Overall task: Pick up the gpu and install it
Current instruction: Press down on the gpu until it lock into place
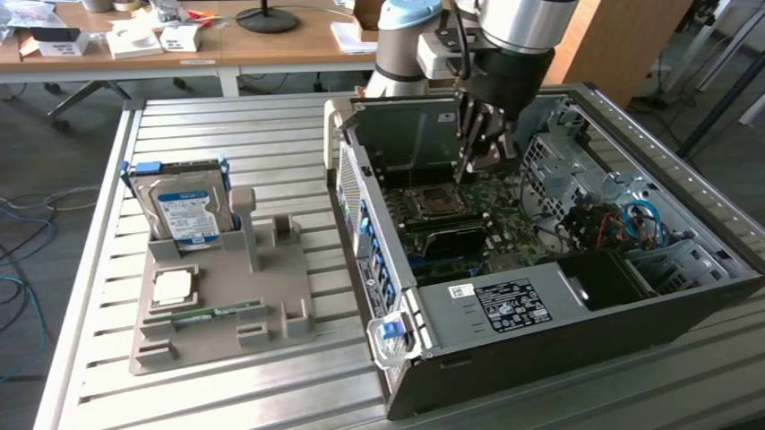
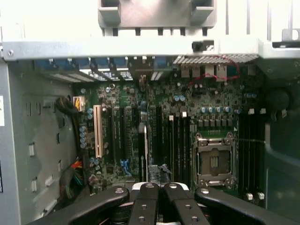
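the gripper [image 1: 478, 161] hung inside the open computer case [image 1: 502, 376] with its jaws pressed together, and i could make out nothing clamped between them. the gpu [image 1: 449, 240] stood on edge among the expansion slots of the motherboard [image 1: 508, 202], between the cpu socket [image 1: 431, 202] and the power supply [image 1: 514, 300]. i judged it seated or nearly so. from the wrist camera the gpu [image 2: 144, 140] showed edge-on as a thin line. its long axis ran straight out from the gripper [image 2: 159, 192], parallel to the slots and below the fingertips.
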`<state>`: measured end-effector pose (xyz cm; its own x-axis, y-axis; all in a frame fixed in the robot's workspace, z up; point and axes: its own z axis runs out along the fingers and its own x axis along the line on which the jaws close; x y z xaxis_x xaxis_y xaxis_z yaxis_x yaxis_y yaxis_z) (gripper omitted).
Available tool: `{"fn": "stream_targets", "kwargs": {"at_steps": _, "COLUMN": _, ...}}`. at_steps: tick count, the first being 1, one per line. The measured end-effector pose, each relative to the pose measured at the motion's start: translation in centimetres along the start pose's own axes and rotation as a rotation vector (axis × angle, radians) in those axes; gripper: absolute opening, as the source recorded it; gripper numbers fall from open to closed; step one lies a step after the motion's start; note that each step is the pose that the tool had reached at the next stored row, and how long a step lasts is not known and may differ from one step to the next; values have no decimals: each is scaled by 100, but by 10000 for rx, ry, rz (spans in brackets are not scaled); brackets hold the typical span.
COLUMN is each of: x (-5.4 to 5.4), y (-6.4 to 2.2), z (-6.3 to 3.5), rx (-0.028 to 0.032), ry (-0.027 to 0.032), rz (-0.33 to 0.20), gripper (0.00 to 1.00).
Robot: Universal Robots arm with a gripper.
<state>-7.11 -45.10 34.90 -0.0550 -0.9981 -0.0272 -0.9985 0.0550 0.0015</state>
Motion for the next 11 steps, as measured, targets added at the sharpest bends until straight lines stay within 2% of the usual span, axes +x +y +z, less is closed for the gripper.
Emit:
{"fn": "stream_targets", "kwargs": {"at_steps": 5, "x": -5, "y": -106, "z": 0, "rx": 0, "ry": 0, "rz": 0, "gripper": 11}}
{"fn": "stream_targets", "kwargs": {"at_steps": 11, "x": -6, "y": -114, "z": 0, "rx": 1, "ry": -1, "rz": 1, "gripper": 11}}
